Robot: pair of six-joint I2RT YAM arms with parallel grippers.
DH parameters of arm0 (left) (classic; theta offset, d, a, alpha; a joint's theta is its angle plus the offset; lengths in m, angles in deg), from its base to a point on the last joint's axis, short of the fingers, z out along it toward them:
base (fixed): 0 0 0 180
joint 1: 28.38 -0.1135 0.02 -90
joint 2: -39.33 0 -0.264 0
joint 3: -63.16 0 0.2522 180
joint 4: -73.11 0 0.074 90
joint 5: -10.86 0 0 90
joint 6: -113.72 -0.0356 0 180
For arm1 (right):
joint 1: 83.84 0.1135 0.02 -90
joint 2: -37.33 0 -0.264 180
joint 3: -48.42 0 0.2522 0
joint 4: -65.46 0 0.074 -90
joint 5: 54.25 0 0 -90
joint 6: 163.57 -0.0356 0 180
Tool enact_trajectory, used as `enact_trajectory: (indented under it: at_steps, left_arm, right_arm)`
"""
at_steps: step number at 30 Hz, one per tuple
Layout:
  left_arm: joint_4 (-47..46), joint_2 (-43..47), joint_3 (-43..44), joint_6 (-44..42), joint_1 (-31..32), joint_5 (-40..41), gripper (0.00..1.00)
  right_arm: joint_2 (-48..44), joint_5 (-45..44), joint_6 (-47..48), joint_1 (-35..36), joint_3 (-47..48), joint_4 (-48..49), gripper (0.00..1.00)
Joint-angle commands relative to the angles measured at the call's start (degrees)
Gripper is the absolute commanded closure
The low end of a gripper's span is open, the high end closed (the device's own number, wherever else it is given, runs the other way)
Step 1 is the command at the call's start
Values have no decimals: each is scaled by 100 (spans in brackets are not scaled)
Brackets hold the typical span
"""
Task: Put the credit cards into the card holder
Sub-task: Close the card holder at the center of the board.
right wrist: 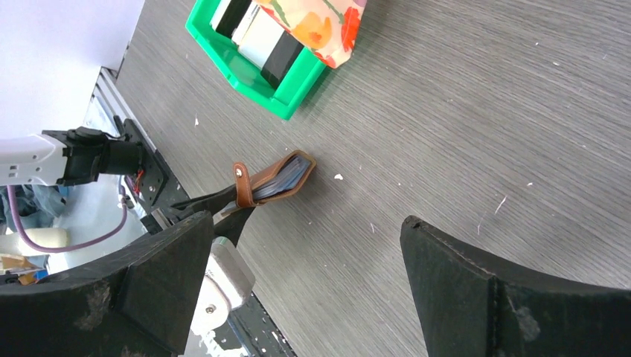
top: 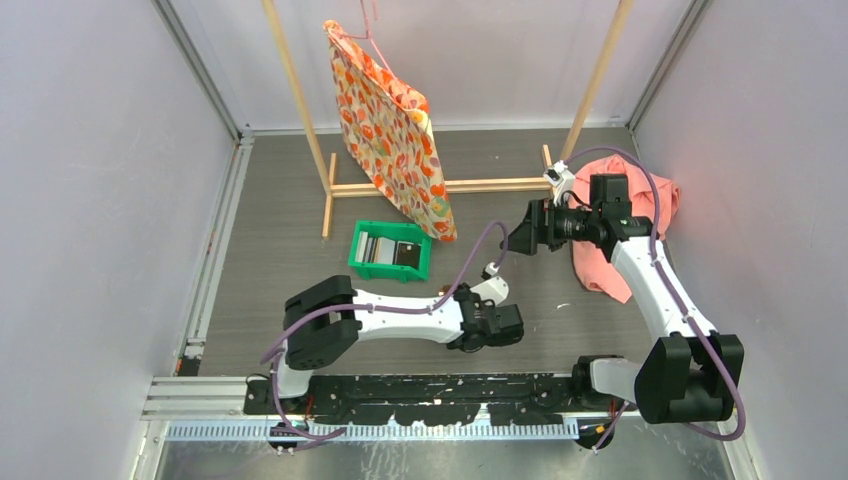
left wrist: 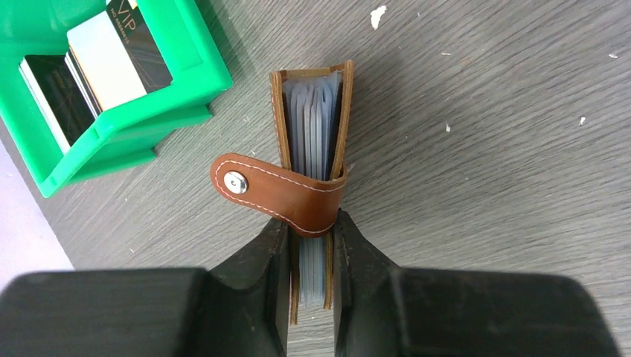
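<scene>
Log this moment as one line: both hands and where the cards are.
left hand: shut on card holder, strap unsnapped | right hand: open, empty | credit cards: in green bin

Plain white walls enclose a grey wood-grain tabletop bearing a wooden rack.

Left arm low, stretched out to right. Left gripper near table, fingers squeezed on card holder, one on each side. Right arm lifted high, bent at elbow, wrist pointing left. Right gripper wide open, holding nothing.
</scene>
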Motion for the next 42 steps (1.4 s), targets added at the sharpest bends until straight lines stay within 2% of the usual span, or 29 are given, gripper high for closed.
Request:
enact_trajectory:
  at_steps: [1,3,7,9,18,22,25,27,30,32,35,36,38,42]
  left_arm:
    - [-126,-36,180,-103,-12,-45,76]
    - [-262,-29,96,-32,-12,-277,60]
    - [-636,224,-161,39,-12,-798,38]
    - [-932,494,-362,24,-12,-1046,33]
    - [-2400,2046,-1264,-289,-21,-2110,31]
    - [-3222,2980,-1967,-504,-163,-2729,33]
    - [-4261,3888,-2981,-425,-620,-3544,33]
    - [-4994,4365,-3781,34,-1282,-4099,35]
    - [-5770,4799,-4783,670,-2093,-5013,41]
    - [-5709,4917,-5018,657,-2210,-5051,48]
    - [-5393,4819,-4919,473,-2210,-4826,58]
    - [-5276,4727,-4850,389,-2210,-4711,61]
    - [-4986,4555,-4742,269,-2216,-4406,62]
    - [-5076,4372,-4867,374,-2201,-4050,57]
  right_arm:
    - [47,-24,-79,-47,32,198,0]
    - [79,-5,-82,-174,40,173,0]
    - [128,10,-77,-278,41,150,0]
    - [146,6,-68,-297,40,143,0]
    - [114,-176,294,-387,144,-170,0]
    - [111,457,957,-387,150,-540,0]
    - [141,1190,2205,-244,178,-1377,0]
    - [109,1216,3473,159,176,-1920,3]
    - [44,1134,5944,932,73,-2877,6]
    - [63,944,7457,1473,81,-3447,6]
    - [462,701,9305,1921,371,-4220,9]
    - [780,630,9708,2052,530,-4412,12]
    - [1250,581,9932,2226,881,-4607,20]
    - [1774,741,9882,2369,1173,-4900,33]
